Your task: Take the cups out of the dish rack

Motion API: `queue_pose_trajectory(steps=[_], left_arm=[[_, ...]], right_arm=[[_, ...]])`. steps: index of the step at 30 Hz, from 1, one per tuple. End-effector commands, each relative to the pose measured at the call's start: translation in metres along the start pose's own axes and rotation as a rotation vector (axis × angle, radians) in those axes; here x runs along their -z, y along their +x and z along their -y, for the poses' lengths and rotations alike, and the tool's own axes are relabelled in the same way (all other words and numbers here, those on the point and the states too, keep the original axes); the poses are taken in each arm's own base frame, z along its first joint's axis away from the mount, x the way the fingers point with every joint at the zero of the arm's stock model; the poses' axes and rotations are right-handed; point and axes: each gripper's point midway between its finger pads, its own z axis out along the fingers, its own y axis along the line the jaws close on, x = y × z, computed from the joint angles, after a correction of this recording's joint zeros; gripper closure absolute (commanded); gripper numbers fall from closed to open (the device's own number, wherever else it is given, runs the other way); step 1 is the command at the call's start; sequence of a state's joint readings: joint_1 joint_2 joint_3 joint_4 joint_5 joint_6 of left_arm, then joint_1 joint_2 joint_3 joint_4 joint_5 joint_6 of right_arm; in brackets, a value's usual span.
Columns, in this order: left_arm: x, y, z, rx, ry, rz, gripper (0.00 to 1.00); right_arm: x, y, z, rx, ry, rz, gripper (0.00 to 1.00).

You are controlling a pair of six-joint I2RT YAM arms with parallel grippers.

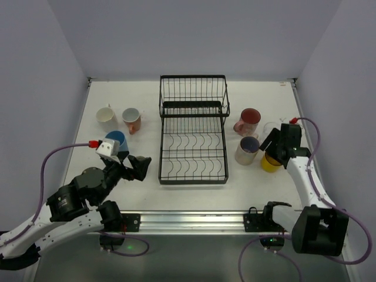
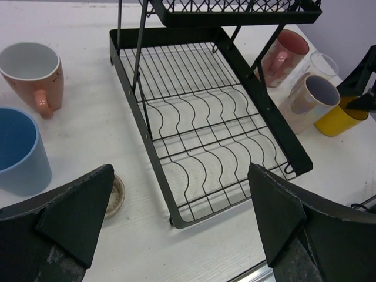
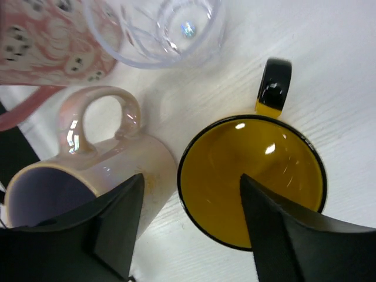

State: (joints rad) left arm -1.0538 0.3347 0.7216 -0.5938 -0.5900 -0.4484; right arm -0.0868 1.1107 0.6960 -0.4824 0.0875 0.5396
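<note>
The black wire dish rack (image 1: 192, 132) stands mid-table, and no cup shows in either tier. A white cup (image 1: 106, 116), a salmon-pink mug (image 1: 131, 119) and a blue cup (image 1: 116, 141) stand to its left. A pink patterned mug (image 1: 248, 120), a clear glass (image 1: 270, 129), a pearly white mug (image 1: 247, 150) and a yellow cup (image 1: 270, 161) stand to its right. My left gripper (image 1: 140, 166) is open and empty by the rack's near left corner (image 2: 176, 220). My right gripper (image 3: 191, 182) is open, straddling the rim of the yellow cup (image 3: 252, 182) beside the white mug (image 3: 106, 170).
A small beige round disc (image 2: 114, 195) lies on the table between the blue cup (image 2: 17, 150) and the rack. Grey walls close in the table on three sides. A metal rail (image 1: 188, 220) runs along the near edge.
</note>
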Motion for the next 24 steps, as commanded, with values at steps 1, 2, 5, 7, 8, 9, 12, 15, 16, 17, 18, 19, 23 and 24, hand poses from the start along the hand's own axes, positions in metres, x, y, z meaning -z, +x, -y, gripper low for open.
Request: queue_pose_trajectory(steps=[1, 2, 5, 7, 8, 9, 12, 15, 16, 17, 18, 19, 23, 24], left_arm=[[0.001, -0.005, -0.004, -0.02, -0.018, 0.021, 0.0], [0.0, -0.006, -0.004, -0.02, -0.018, 0.021, 0.0], [0.0, -0.006, -0.004, -0.029, -0.022, 0.017, 0.0], [0.001, -0.01, -0.004, -0.029, -0.021, 0.025, 0.0], [0.001, -0.012, -0.003, -0.03, -0.018, 0.026, 0.0], [0.003, -0.016, -0.001, -0.025, -0.01, 0.034, 0.0], [0.006, -0.036, 0.013, -0.009, 0.05, 0.067, 0.0], [0.009, -0.059, 0.028, 0.001, 0.1, 0.098, 0.0], [0.013, -0.077, 0.034, 0.011, 0.12, 0.121, 0.0], [0.015, -0.088, 0.04, 0.004, 0.143, 0.14, 0.0], [0.023, -0.109, 0.044, 0.011, 0.164, 0.182, 0.0], [0.024, -0.12, 0.047, 0.001, 0.167, 0.196, 0.0], [0.051, -0.18, 0.046, 0.006, 0.178, 0.329, 0.0], [0.059, -0.194, 0.046, 0.017, 0.188, 0.363, 0.0]], right_arm=[[0.04, -0.045, -0.019, -0.013, -0.082, 0.162, 0.29], [0.049, -0.049, -0.021, -0.012, -0.102, 0.185, 0.24], [0.095, -0.063, -0.04, 0.007, -0.246, 0.294, 0.05], [0.141, -0.072, -0.055, 0.049, -0.385, 0.404, 0.01], [0.164, -0.069, -0.072, 0.09, -0.508, 0.422, 0.01], [0.188, -0.072, -0.08, 0.114, -0.582, 0.472, 0.01], [0.272, -0.071, -0.095, 0.159, -0.809, 0.66, 0.01], [0.346, -0.064, -0.096, 0.191, -0.969, 0.828, 0.01], [0.362, -0.062, -0.095, 0.194, -1.001, 0.857, 0.01], [0.386, -0.06, -0.093, 0.203, -1.033, 0.908, 0.01], [0.396, -0.059, -0.091, 0.203, -1.042, 0.926, 0.01], [0.405, -0.058, -0.089, 0.205, -1.044, 0.941, 0.01], [0.434, -0.054, -0.077, 0.209, -1.033, 1.029, 0.01], [0.438, -0.053, -0.073, 0.204, -1.027, 1.054, 0.01]])
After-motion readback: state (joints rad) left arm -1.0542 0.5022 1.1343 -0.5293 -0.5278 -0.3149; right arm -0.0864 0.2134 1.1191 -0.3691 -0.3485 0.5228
